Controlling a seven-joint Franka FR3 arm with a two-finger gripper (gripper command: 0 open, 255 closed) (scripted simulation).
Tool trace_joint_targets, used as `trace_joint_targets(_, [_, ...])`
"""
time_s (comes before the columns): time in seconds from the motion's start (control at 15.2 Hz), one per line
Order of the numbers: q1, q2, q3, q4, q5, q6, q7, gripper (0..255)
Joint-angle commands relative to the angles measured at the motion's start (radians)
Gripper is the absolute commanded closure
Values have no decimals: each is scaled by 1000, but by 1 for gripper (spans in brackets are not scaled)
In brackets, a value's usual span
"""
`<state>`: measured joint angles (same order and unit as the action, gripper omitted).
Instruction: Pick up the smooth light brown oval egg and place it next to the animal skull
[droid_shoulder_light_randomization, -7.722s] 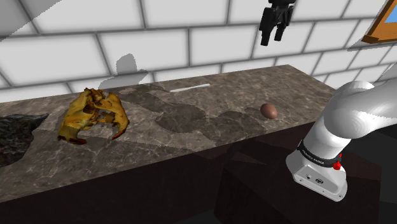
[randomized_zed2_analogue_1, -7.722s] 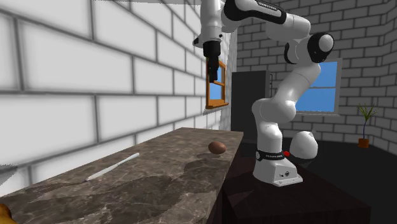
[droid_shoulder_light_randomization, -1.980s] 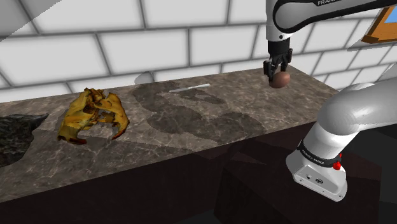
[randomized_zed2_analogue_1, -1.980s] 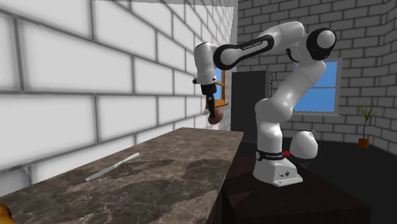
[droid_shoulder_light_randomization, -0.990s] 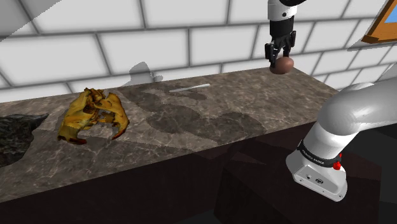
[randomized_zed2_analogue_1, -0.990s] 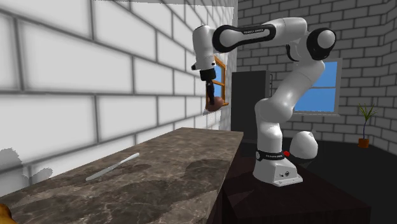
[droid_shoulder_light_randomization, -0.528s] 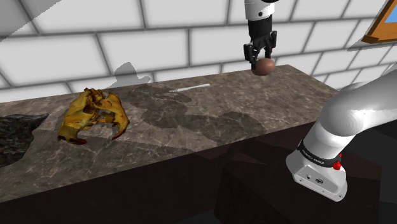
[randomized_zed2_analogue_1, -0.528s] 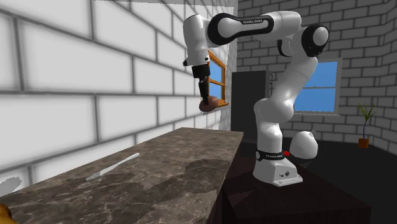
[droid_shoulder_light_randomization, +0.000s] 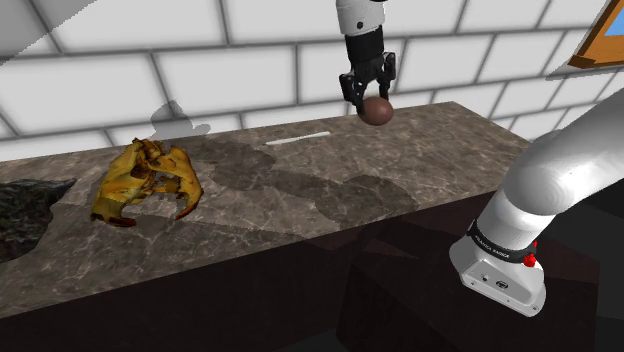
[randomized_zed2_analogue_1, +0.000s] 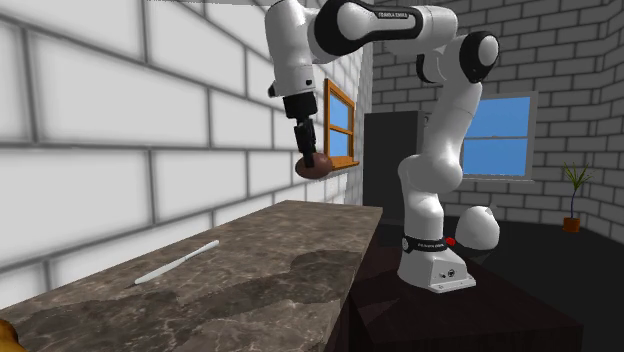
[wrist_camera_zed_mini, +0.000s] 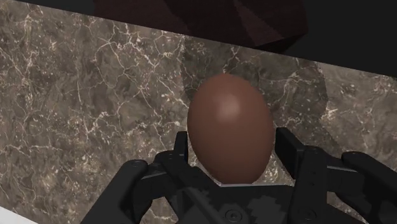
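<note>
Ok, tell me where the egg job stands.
Done: the egg is off the counter, clasped in the claw. In hand: it hangs in the air above the counter, well apart from the skull. Left: carry it over to the skull, at the shoulder view's left, and set it down beside it.

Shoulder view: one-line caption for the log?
Gripper holds brown egg above the counter, skull lying toward the view's left.
</note>
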<state>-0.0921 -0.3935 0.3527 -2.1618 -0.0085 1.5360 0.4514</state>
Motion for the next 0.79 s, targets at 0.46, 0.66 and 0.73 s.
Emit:
trace_joint_targets(0.46, [44, 301, 153, 298, -26, -32, 234, 255])
trace_joint_targets(0.66, [74, 422, 194, 424, -63, -57, 316, 255])
trace_joint_targets(0.73, [88, 465, 205, 469, -79, -69, 343, 255])
